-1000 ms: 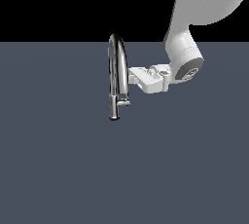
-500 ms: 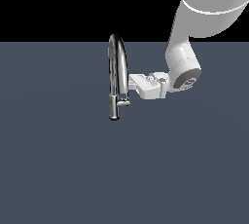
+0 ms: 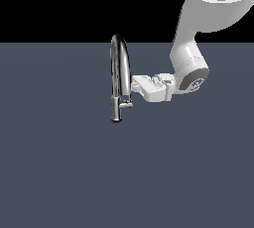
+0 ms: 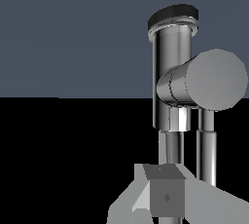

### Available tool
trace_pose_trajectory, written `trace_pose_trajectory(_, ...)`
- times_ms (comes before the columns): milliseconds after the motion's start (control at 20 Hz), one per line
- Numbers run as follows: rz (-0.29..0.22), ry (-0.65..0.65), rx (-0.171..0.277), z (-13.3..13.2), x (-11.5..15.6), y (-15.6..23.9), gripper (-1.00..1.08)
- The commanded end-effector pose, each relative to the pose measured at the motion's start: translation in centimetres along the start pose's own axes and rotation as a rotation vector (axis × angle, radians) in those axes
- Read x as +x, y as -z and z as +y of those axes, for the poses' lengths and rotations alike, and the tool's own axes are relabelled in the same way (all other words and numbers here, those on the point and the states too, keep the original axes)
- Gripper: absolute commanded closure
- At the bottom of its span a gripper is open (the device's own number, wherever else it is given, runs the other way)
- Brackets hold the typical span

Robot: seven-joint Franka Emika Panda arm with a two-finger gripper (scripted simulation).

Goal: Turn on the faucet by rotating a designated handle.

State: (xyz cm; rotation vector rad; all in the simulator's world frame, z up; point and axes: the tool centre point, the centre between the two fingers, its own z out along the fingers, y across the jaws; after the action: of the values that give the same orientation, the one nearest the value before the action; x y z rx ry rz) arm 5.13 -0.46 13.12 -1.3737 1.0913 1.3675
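Handle [image 3: 127, 105] just beside fingers [image 3: 135, 84]

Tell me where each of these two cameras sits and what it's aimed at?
Exterior view: off the arm, looking slightly down on a dark floor; shows the faucet, its handle, and the white arm reaching in from that view's right, gripper by the spout.
Wrist view: on the wrist, close to the handle, facing its round end; one grey gripper finger shows.
Shared: faucet, handle, gripper.
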Motion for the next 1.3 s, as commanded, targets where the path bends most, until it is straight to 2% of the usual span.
trace_pose_trajectory(0,0.0,0.0,0.0,0.6,-0.2,0.0,1.08)
trace_pose_trajectory(550,0.0,0.001,0.0,3.0,-0.8,0.0,1.08)
trace_pose_trajectory(600,-0.002,0.003,-0.004,2.4,-0.6,-0.7,1.08)
trace_pose_trajectory(1250,-0.001,0.001,0.0,7.0,1.4,-0.1,1.08)
